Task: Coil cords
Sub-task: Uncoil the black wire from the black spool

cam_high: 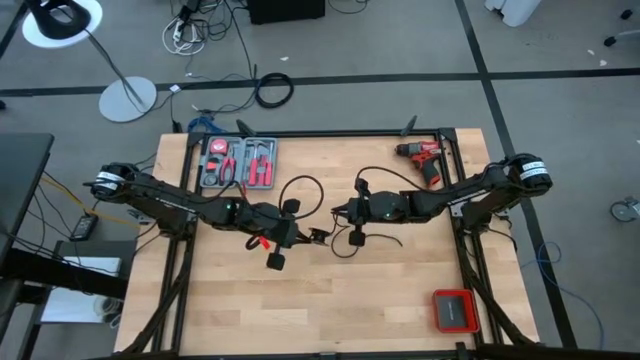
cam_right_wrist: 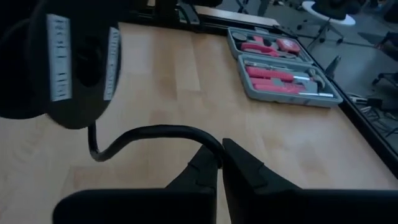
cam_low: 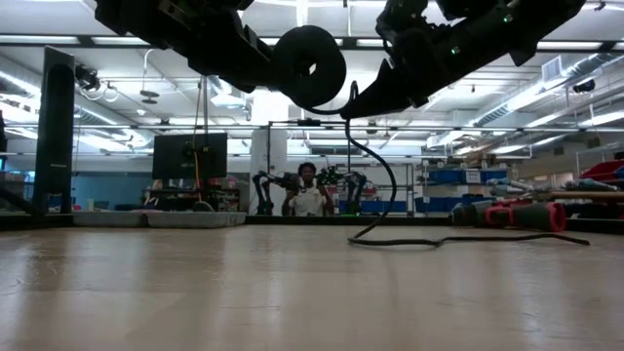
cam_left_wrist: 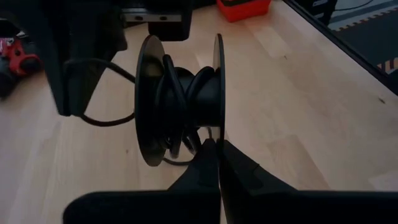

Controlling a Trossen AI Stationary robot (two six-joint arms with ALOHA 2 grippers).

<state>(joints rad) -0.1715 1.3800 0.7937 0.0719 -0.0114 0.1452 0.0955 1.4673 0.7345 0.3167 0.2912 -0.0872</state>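
Mid-table, both my arms raised. My left gripper (cam_left_wrist: 217, 146) is pinched tight on the spool's (cam_left_wrist: 180, 99) flange, with cord (cam_right_wrist: 155, 132) wound on its core. My right gripper (cam_right_wrist: 221, 155) is clamped on the cord — its free length trails to the table (cam_high: 380, 300), looping below the gripper.

Arms: two, left arm (cam_high: 150, 197) and right arm (cam_high: 470, 190)
Grippers: two, left gripper (cam_high: 318, 237) and right gripper (cam_high: 338, 212)
Cords: one thin black cord (cam_high: 305, 190)
Spools: one black spool (cam_left_wrist: 180, 99)
Drills: one red drill (cam_high: 422, 157), near the table's far right corner
Tool cases: one open grey case (cam_high: 238, 162), near the far left corner
Red boxes: one (cam_high: 455, 310), near the near right corner
Tables: one wooden table (cam_high: 330, 300)
Persons: one (cam_low: 309, 190), in the room behind
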